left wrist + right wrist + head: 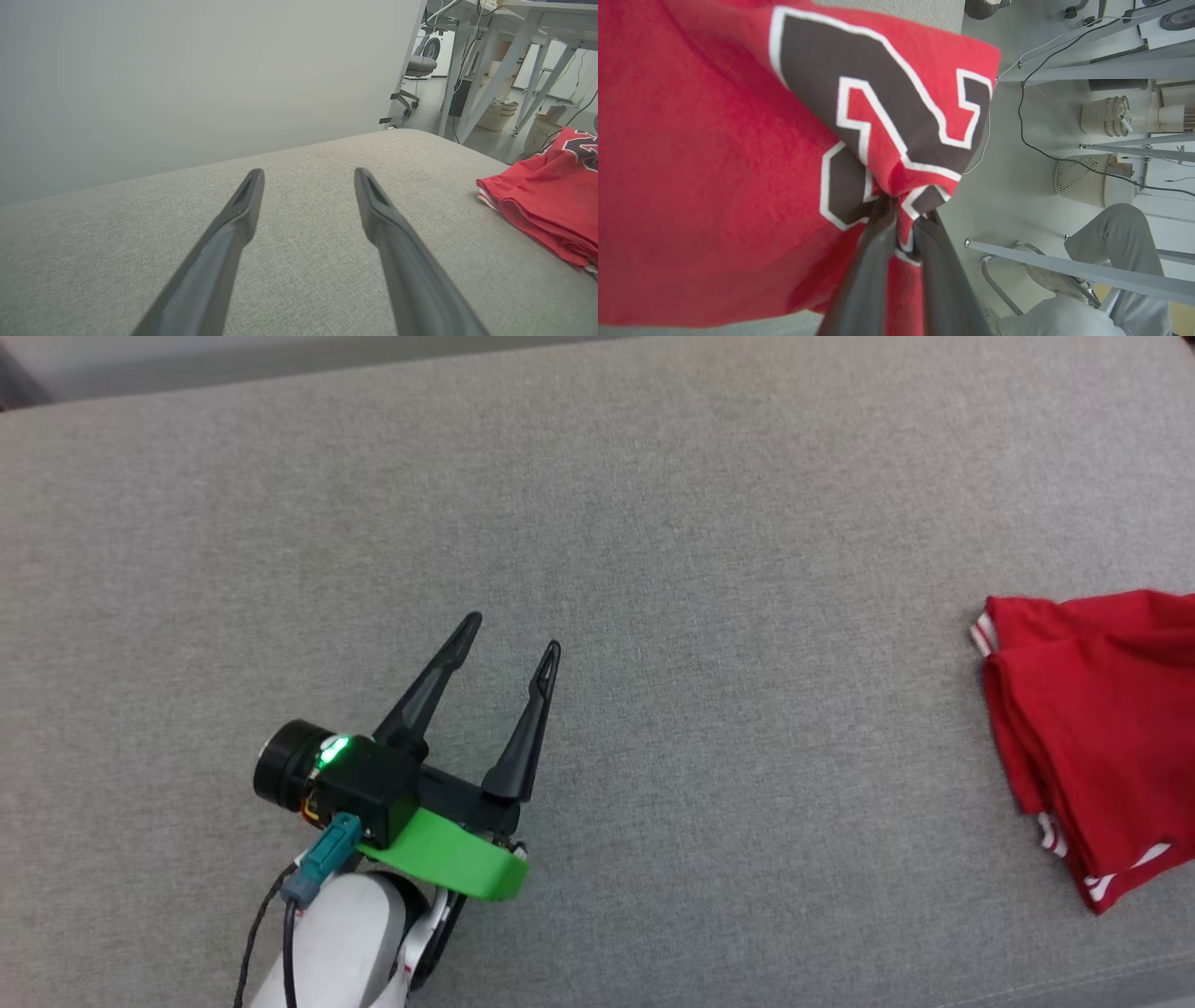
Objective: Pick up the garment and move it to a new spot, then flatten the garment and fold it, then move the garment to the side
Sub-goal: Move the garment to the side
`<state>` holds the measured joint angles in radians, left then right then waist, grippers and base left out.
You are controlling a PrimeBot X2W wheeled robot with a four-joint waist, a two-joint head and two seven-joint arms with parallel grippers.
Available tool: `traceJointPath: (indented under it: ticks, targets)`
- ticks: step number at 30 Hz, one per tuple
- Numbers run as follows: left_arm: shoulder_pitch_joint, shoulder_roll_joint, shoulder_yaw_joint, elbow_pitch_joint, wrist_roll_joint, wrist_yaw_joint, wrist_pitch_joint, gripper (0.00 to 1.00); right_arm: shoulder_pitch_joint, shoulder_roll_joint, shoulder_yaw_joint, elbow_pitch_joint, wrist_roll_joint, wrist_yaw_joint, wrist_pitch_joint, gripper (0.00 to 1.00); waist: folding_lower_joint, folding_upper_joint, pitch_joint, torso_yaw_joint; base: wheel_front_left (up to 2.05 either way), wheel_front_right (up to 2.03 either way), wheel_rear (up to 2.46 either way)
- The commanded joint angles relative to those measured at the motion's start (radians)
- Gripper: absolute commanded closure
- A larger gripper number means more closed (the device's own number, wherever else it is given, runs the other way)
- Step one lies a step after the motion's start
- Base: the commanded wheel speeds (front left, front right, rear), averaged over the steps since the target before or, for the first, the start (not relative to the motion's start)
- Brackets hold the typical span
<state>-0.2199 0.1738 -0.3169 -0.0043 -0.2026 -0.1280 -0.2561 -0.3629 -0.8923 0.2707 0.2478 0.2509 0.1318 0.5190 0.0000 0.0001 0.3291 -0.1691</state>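
Nearest, in the head view, the left gripper [513, 631] is over a grey fabric surface [653, 523], its two dark fingers spread wide and empty. Well to its right, at the frame's edge, lies the garment [1102, 728], a bunched red shirt with red-white striped trim. The right wrist view adds the grip itself: the right gripper [903, 212] pinches a fold of red cloth across black, white-outlined numerals. Beyond, it takes in a pale floor, a white basket [1083, 179] and a person's grey trouser leg [1125, 233].
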Motion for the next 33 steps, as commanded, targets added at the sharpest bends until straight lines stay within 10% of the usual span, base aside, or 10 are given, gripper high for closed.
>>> traceJointPath:
  ticks: [1,22,23,24,33]
  targets:
    - [-0.028,0.014,0.001,-0.015,0.010,-0.003,-0.006,0.00,-0.032,0.005,-0.022,0.038,-0.024,-0.001,-0.033,1.00,0.0000,-0.0001,0.138,-0.067,0.00,0.00,0.00]
    - [-0.099,0.087,-0.004,-0.146,0.015,0.003,0.023,0.00,-0.275,0.185,-0.352,0.495,-0.321,-0.001,-0.367,1.00,0.0000,-0.0001,0.280,-0.058,0.00,0.00,0.00]
    - [-0.098,0.085,-0.004,-0.141,0.013,0.004,0.021,0.00,-0.278,0.188,-0.362,0.506,-0.333,-0.001,-0.378,0.69,0.0000,-0.0001,0.273,-0.055,0.00,0.00,0.00]
    - [-0.098,0.083,-0.004,-0.138,0.011,0.005,0.020,0.00,-0.280,0.191,-0.370,0.512,-0.343,-0.001,-0.390,0.00,0.0000,-0.0001,0.267,-0.053,0.00,0.00,0.00]
    - [-0.072,0.037,0.002,-0.045,-0.025,0.015,-0.002,0.00,-0.300,0.192,-0.370,0.512,-0.355,-0.001,-0.499,0.00,0.0000,-0.0001,0.122,-0.003,0.00,0.00,0.00]
